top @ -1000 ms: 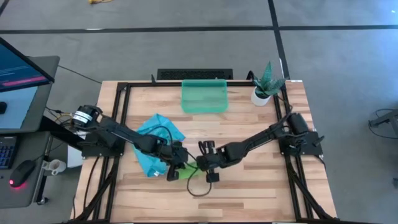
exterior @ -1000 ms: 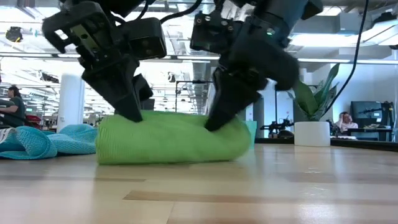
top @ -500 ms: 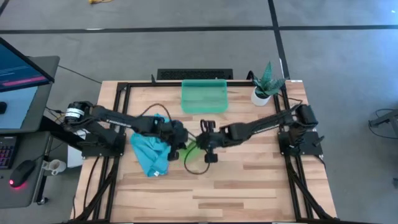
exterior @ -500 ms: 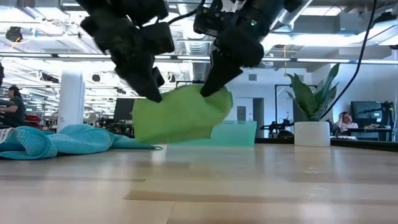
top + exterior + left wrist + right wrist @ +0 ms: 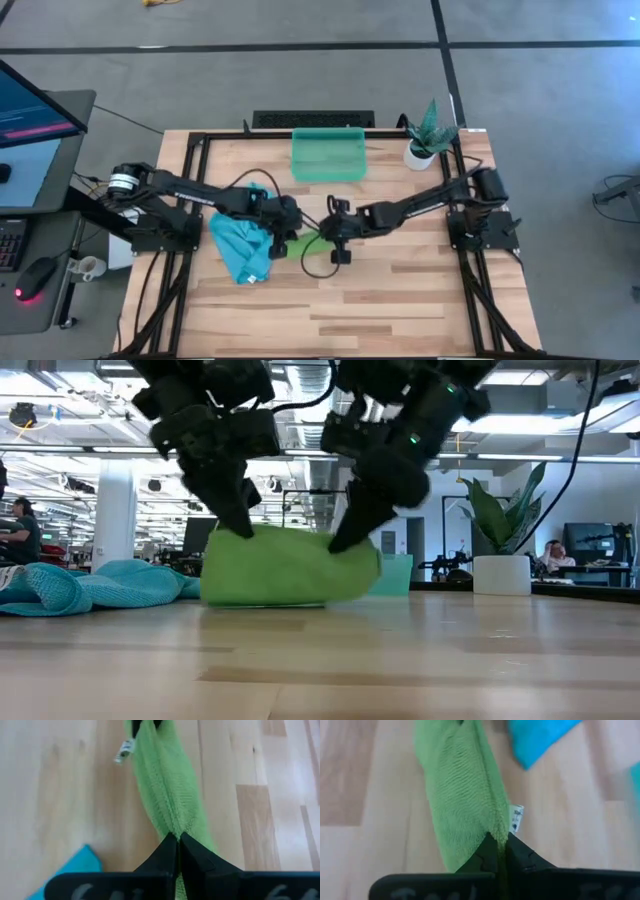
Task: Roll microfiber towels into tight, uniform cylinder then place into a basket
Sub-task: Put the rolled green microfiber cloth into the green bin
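Green towel, rolled, is pinched at one end by the left claw and at the other by the right claw, short of the basket. Uneven carrying could unroll it; the blue towel lies unrolled beside it.

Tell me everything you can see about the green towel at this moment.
The green towel is a lime, soft, finely ribbed cloth, rolled into a thick loose cylinder lying level. A small white tag hangs from one edge. The left hand and the right hand, both shut, pinch it at opposite ends. It sits near the table's middle, beside the crumpled blue towel; whether it touches the wood is unclear.
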`<state>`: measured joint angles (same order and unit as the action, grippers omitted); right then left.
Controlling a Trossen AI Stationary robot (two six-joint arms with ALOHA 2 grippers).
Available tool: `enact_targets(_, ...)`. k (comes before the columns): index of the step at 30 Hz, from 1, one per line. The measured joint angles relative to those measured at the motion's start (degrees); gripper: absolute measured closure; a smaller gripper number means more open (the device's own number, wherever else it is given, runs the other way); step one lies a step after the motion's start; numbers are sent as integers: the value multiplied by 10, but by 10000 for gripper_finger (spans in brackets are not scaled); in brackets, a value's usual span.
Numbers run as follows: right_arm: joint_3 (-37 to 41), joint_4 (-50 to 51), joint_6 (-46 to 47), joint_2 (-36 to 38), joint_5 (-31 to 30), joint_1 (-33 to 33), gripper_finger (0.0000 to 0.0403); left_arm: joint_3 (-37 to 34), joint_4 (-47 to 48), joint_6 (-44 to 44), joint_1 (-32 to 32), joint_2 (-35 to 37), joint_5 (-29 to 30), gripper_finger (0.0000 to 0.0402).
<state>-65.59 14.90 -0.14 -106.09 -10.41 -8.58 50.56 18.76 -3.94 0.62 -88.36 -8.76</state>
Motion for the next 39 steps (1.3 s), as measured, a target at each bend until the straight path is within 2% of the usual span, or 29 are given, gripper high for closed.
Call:
enact_targets(13, 12, -47, 64, -41, 5, -42, 378, -4, -53, -104, 85, -82, 22, 401)
enact_targets(15, 9, -55, 72, -55, 2, -41, 381, -2, -57, -113, 90, -93, 22, 401)
enact_targets(21, 7, -52, 115, -57, 14, -30, 379, -4, -34, -147, 93, -87, 72, 401)
enact_targets(24, 7, -49, 140, -56, 32, -20, 376, -3, -31, -154, 93, -86, 76, 401)
enact_targets(32, 7, -50, 163, -57, 33, -18, 379, -3, -29, -154, 93, -86, 82, 400)
enact_targets(35, 7, -50, 171, -57, 35, -18, 375, -3, -28, -154, 93, -86, 82, 380)
enact_targets(39, 7, -48, 172, -57, 39, -18, 380, -4, -25, -154, 93, -86, 90, 330)
